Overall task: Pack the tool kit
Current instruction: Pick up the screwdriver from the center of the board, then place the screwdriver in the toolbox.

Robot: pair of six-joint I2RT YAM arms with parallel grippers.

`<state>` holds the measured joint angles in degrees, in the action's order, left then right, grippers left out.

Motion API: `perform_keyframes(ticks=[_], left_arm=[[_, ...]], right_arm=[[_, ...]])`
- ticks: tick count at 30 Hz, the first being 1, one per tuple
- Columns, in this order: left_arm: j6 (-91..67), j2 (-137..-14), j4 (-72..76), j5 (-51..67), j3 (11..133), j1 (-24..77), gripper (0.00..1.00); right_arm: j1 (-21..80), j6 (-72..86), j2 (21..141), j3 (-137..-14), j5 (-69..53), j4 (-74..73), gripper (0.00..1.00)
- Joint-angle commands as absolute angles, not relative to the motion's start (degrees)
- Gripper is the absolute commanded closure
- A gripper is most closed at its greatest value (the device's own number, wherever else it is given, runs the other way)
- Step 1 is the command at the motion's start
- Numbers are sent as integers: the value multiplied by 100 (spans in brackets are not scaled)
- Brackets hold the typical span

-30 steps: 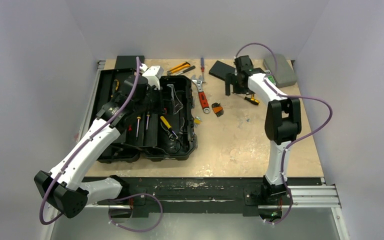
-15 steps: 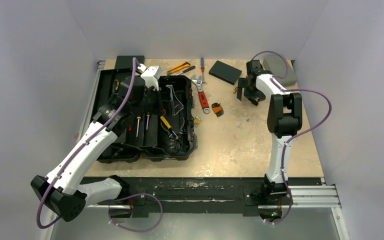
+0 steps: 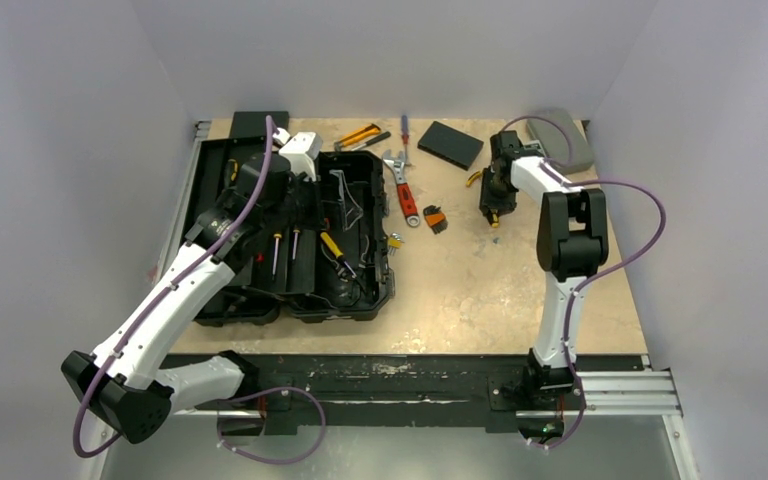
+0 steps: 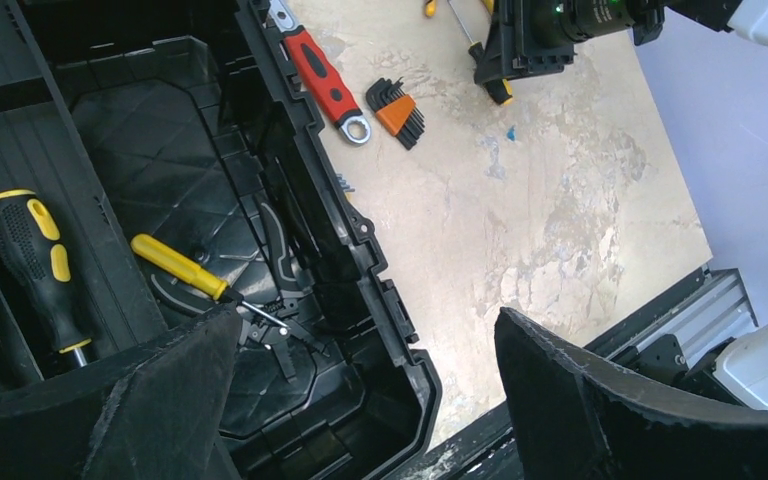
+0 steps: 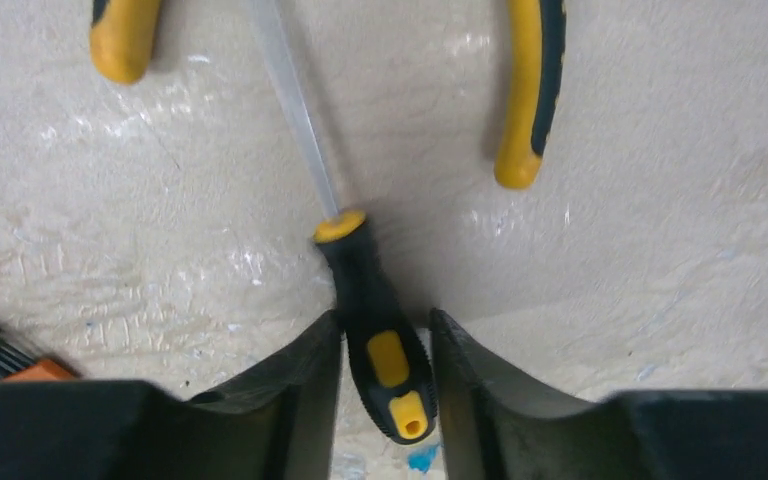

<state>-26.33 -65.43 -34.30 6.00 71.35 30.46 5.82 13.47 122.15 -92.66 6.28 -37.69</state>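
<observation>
Whereas it gaped before — right gripper (image 5: 385, 322) now pinches the screwdriver (image 5: 362, 275).

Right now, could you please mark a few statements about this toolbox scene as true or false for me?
1. The toolbox lies open. True.
2. The right hand has its fingers either side of the handle of a screwdriver on the table. True.
3. The red wrench is inside the toolbox. False: it lies on the table beside it.
4. The left hand holds a tool. False: it is open and empty, above the toolbox.
</observation>
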Motion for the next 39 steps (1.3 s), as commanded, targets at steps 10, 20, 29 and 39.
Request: perform_keyframes(ticks=[10, 20, 29, 39], left_arm=[[-2539, -6374, -3317, 784, 7234, 3067, 6], [-2701, -6172, -3164, 644, 7134, 3068, 4], [-2779, -5367, -3122, -634, 6734, 3064, 0], [-2776, -4808, -2926, -866, 6429, 3060, 0]], right_arm=[[884, 1488, 10120, -7704, -356, -3363, 100], [2172, 2701, 8371, -6635, -1891, -2074, 100], [3490, 3799, 8587, -6633, -1891, -794, 100], [4088, 4231, 9470, -6809, -1644, -244, 100]])
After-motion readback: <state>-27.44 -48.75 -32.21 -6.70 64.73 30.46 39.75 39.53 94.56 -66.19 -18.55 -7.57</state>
